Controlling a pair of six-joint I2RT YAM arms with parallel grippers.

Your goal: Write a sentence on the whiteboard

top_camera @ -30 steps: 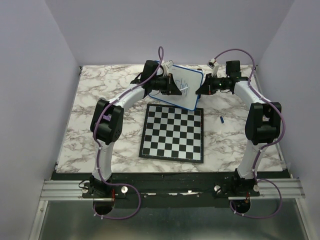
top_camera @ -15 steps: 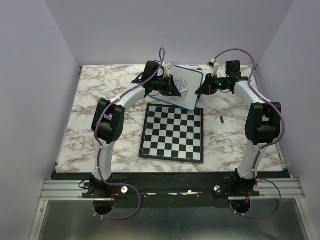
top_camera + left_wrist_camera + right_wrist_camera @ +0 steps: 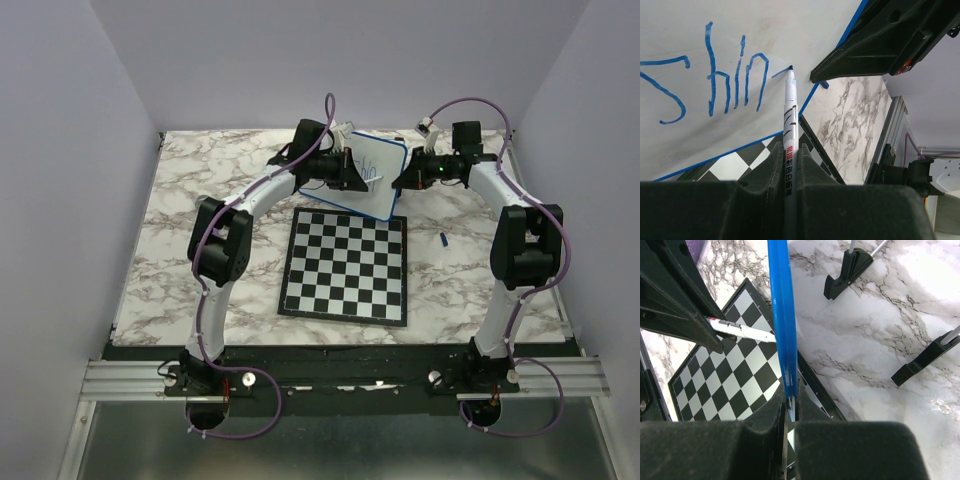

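- The whiteboard sits toward the far edge of the tabletop, right of its middle and turned at an angle. Its near corner reaches over the far edge of the chessboard.
- The left gripper is over the whiteboard's left part, and its fingers are closed tight on a marker.
- In the left wrist view the marker stands straight out from the left gripper. Its tip touches the white surface at the end of a short blue stroke.
- The sentence reads "shin" just left of that tip, with the "s" running off the picture's left side.
- The right gripper is at the whiteboard's right side, and its fingers are clamped on the thin blue rim.
- In the right wrist view the rim runs edge-on into the right gripper, with two black feet showing over the marble beyond.
- A small blue piece lies on the tabletop right of the chessboard, too small to identify.
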